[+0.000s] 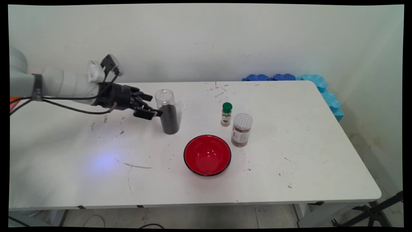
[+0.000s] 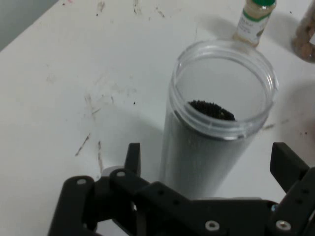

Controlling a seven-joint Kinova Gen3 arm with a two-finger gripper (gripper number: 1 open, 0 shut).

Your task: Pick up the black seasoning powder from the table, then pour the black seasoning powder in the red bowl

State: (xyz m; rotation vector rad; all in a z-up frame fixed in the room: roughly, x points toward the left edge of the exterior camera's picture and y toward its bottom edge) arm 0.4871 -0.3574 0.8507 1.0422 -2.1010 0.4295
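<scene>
Red and black-rimmed, a bowl sits closest to the lens on the white counter, empty and upright, well beyond and to one side of the jaws. The robot's black gripper reaches in at a downward slant from the left with its jaws spread wide, and a tall clear jar stands directly ahead of them, lidless and roughly two-thirds full of dark granules. Seen from the hand camera, the jar rises between the two fingers, one to each side of its lower body, with daylight showing on both sides; the jaws are open and grip nothing. The jar's long axis runs vertical, at a slant to the line of the gripper's reach, so the fingers bracket its wall rather than its rim. Whether either pad is already touching the plastic cannot be told.

Past the jar, farther out along the gripper's line, a small spice bottle with a green cap stands upright, and just beside it a squat jar with a perforated white lid holds brown contents. Both appear at the top edge of the hand view, behind the open jar. Blue foam blocks line the wall at the counter's far corner, well away from everything else.
</scene>
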